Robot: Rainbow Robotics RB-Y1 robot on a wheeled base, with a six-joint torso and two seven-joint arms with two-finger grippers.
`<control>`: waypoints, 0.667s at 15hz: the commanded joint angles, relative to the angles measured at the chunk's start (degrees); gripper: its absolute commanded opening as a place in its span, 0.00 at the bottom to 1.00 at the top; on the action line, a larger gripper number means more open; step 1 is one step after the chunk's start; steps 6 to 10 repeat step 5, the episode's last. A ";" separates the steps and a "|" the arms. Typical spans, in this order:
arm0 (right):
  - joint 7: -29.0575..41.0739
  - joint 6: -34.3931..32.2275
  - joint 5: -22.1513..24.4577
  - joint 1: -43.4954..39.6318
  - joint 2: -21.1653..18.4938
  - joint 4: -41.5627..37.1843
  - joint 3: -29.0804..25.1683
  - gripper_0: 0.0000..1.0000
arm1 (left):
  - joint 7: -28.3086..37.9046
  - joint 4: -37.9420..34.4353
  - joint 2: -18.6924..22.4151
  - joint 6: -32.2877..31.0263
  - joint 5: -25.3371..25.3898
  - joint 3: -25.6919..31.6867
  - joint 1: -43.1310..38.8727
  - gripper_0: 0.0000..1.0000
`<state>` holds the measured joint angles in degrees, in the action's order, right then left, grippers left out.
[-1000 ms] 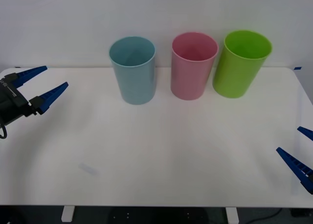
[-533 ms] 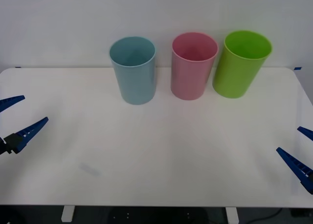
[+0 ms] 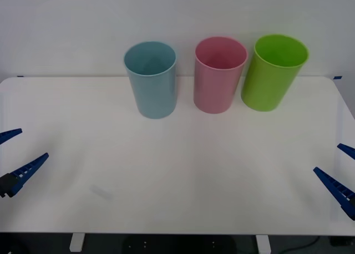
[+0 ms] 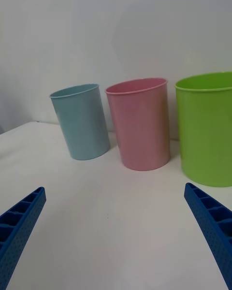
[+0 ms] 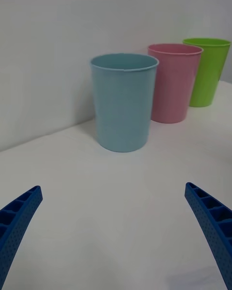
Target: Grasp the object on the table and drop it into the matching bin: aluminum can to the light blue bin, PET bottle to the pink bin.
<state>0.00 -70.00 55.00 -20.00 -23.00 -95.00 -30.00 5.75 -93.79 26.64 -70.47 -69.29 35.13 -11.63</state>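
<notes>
Front view, bins: light blue bin (image 3: 150, 79), pink bin (image 3: 219, 75) and green bin (image 3: 273, 71) stand upright in a row at the far side of the table (image 3: 183, 176).
Front view, left gripper (image 3: 14, 154): raised at the table's left edge, fingers spread wide, holding nothing.
Front view, right gripper (image 3: 339, 171): raised at the right edge, fingers spread wide, holding nothing.
Right wrist view: fingers (image 4: 19, 222) wide apart; pink bin (image 4: 140, 123) between light blue (image 4: 82, 121) and green (image 4: 205, 128).
Left wrist view: fingers (image 5: 212, 222) wide apart; light blue bin (image 5: 123, 101) nearest.

From my station I see a plain white wall (image 3: 177, 21) far ahead of the end effectors. Below them, under the near edge, are white legs (image 3: 76, 242) and a dark floor (image 3: 166, 244). The light is soft and even.
</notes>
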 commanded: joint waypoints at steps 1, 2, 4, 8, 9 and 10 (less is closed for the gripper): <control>0.00 0.00 0.00 0.00 0.00 0.00 0.00 1.00 | 0.14 0.10 -0.01 0.07 0.82 -0.07 -0.59 1.00; 0.00 0.00 0.00 0.00 0.00 0.00 0.00 1.00 | 0.22 0.10 -0.01 0.07 0.82 -0.07 -0.76 1.00; 0.00 0.00 0.00 0.00 0.00 0.00 0.00 1.00 | 0.22 0.01 -0.01 0.07 0.91 -0.07 -0.94 1.00; 0.00 0.00 0.00 0.00 0.00 0.00 0.00 1.00 | 0.22 0.01 -0.01 0.07 0.91 -0.07 -0.94 1.00; 0.00 0.00 0.00 0.00 0.00 0.00 0.00 1.00 | 0.22 0.01 -0.01 0.07 0.91 -0.07 -0.94 1.00; 0.00 0.00 0.00 0.00 0.00 0.00 0.00 1.00 | 0.22 0.01 -0.01 0.07 0.91 -0.07 -0.94 1.00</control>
